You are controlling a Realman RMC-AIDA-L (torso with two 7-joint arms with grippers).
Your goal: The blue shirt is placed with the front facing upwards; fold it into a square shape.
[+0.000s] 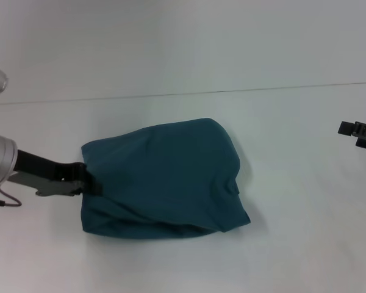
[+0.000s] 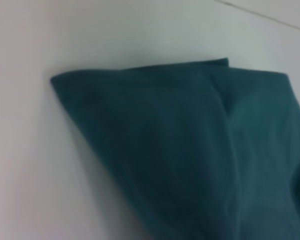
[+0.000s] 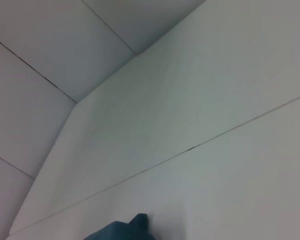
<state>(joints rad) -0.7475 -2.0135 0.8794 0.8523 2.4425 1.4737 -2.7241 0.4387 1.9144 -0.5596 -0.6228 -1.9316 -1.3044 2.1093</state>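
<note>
left hand (image 1: 85,180): mine, low at the left side of the worktop, arm reaching in from the left edge; tip sits right at the left edge of the blue shirt, touching the fabric. My fingers are nearly together, pinching the shirt's edge.
blue shirt (image 1: 165,177): folded into a rough, lumpy block, centre of the worktop, slightly left and near. Plain teal side up, no lettering showing. Right side rounded and creased, near edge bulges. Left wrist view shows one folded corner (image 2: 57,80) lying flat on the worktop, layers stacked behind it.
worktop (image 1: 293,244): white, a thin seam line runs across on the far side.
right hand (image 1: 361,133): mine, at the far right edge, well apart from the shirt, only partly visible; cannot tell its state. Its wrist view catches just a small tip of the shirt.
</note>
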